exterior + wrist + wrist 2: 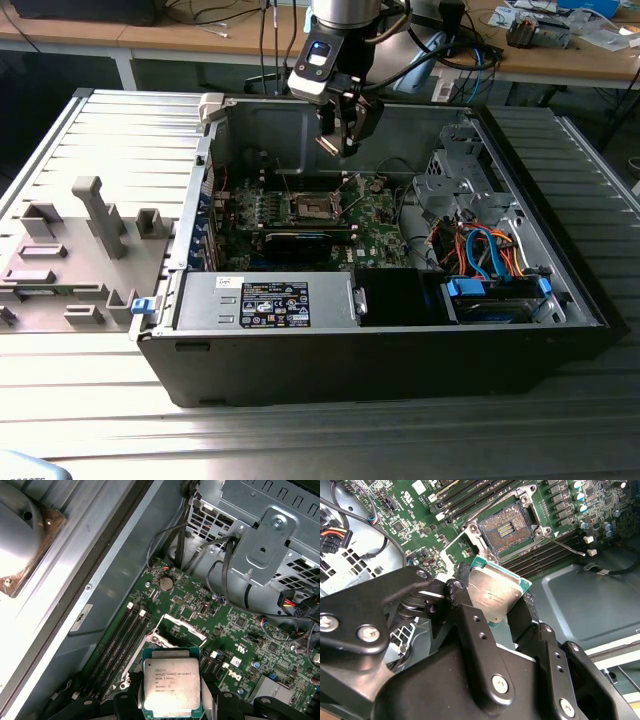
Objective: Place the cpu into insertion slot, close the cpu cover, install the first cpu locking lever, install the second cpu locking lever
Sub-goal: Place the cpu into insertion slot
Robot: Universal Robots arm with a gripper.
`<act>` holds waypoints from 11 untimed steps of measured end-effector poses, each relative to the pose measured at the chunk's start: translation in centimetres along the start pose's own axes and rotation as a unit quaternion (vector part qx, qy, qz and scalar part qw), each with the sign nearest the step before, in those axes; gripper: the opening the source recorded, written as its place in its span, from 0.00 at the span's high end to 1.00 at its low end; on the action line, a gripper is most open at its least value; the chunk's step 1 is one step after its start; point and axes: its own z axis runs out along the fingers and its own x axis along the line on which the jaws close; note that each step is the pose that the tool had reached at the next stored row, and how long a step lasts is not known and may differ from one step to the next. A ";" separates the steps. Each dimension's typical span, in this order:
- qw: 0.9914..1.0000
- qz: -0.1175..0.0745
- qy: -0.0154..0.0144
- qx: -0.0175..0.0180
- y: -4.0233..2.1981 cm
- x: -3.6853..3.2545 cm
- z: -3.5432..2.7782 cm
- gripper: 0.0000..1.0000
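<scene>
The gripper (pixel 342 140) clamps the cpu (pixel 171 686) by its edges, holding it in the air above the uncovered insertion slot (pixel 506 528) of the green motherboard (pixel 405 505).

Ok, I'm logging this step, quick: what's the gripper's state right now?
The gripper is closed on the cpu, holding it in the air above the motherboard; the insertion slot is empty.

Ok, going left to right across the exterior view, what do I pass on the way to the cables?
Grey upright post → blue clip → CPU socket → orange and blue cables.
</scene>
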 end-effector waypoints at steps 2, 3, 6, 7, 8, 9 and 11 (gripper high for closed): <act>1.000 0.000 0.000 0.000 0.00 0.00 0.00 0.45; 1.000 0.001 0.000 0.000 0.00 0.00 0.00 0.45; 1.000 0.001 0.000 0.000 0.00 0.00 0.01 0.45; 1.000 0.001 0.000 0.000 0.00 0.00 0.01 0.45; 1.000 0.002 0.000 0.000 0.00 0.00 0.01 0.45; 1.000 0.002 0.000 0.000 0.00 0.00 0.01 0.45; 1.000 0.005 0.000 0.000 0.00 0.00 0.02 0.45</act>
